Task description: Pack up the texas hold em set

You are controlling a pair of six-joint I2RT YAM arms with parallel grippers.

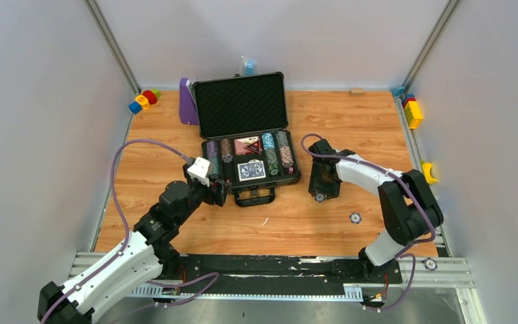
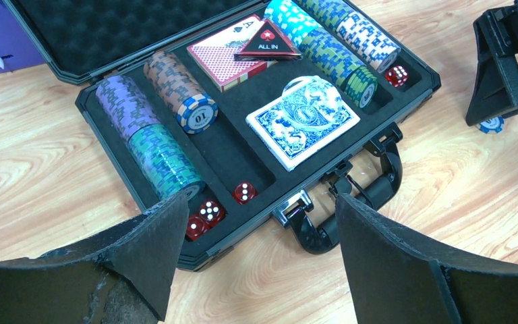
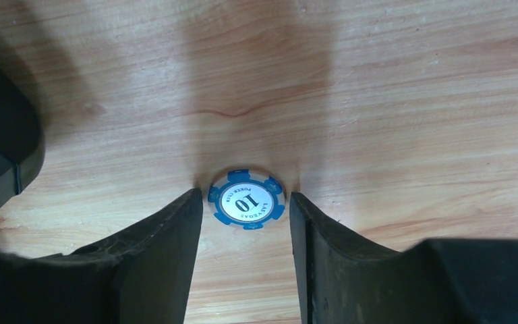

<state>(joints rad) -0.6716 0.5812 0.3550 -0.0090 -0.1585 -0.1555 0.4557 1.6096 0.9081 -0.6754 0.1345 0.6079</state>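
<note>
Right gripper [image 3: 246,197] stood tips-down on the table [image 1: 175,162], just right of the open case [image 1: 241,104]. Its jaws were half-closed either side of a blue-and-white chip [image 3: 246,200] lying flat; whether the pads pinched its rim I could not tell. A flat chip offers only its edge, hence, I judged, that vertical straddle. Left gripper [image 2: 260,202] hung gaping and empty off the case's near left corner, probably awaiting its turn.

Only the right wrist view showed the chip's "10" and the thin gaps beside it; overhead, most of it showed at the gripper's tips. The left wrist view revealed dice [image 2: 206,214], the blue card deck [image 2: 303,121] and free foam before the brown chip row [image 2: 179,88]. Another loose chip [image 1: 355,217] lay toward the table's near right corner.
</note>
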